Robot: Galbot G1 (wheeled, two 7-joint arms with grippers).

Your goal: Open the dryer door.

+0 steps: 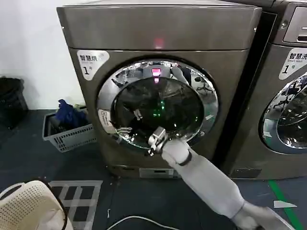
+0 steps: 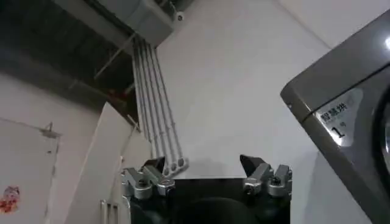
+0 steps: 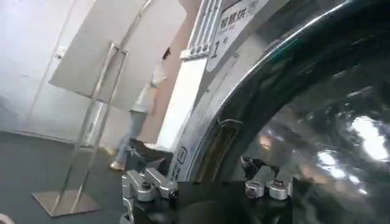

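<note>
The bronze-grey dryer [image 1: 230, 67] fills the middle of the head view, with a white "1" sticker [image 1: 91, 62] and a small red light [image 1: 158, 44]. Its round dryer door [image 1: 158, 103], a chrome ring around dark glass, lies flat against the front. My right gripper [image 1: 154, 140] is at the lower left part of the chrome ring. In the right wrist view the right gripper [image 3: 201, 167] is open, fingers wide apart, with the door's rim [image 3: 244, 91] just ahead between them. My left gripper [image 2: 204, 163] is open and holds nothing, off to the dryer's [image 2: 341, 91] left side, pointing at the wall.
A grey basket [image 1: 67, 127] with blue cloth stands on the floor left of the dryer. A second machine [image 1: 288, 96] stands close on the right. A white perforated object [image 1: 29, 206] and a white cable [image 1: 139, 220] lie on the near floor.
</note>
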